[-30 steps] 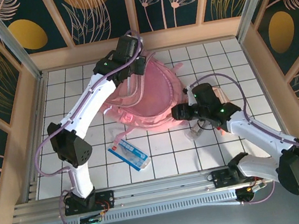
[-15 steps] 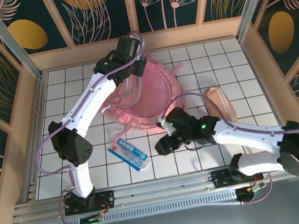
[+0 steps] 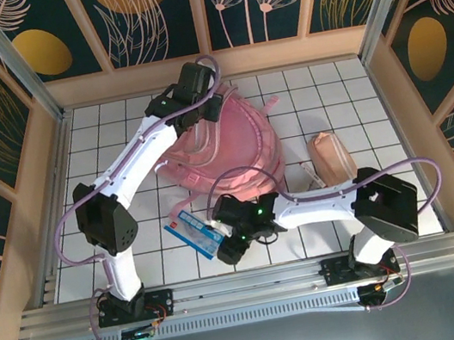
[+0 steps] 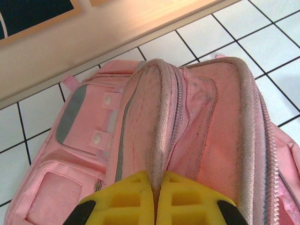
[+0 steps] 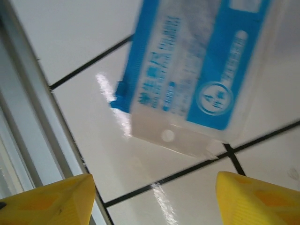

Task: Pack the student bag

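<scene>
Upper centre, the left gripper (image 3: 206, 108) clamps the rim of the pink student bag (image 3: 240, 146). Lower centre, the right gripper (image 3: 228, 247) hovers, fingers apart, beside a blue-and-white packet (image 3: 190, 231).

Blue packet (image 3: 190, 230), tan pouch (image 3: 332, 155)

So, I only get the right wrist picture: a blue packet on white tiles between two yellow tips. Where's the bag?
Observer: The pink student bag lies farther back on the table, beyond that packet.
Operator: Is anything holding it?
Observer: Yes, the left pincer is shut on a fold of its fabric beside the zip.
Operator: Anything else lying around?
Observer: A peach-coloured pouch sits on the tiles to the right of the bag.
</scene>
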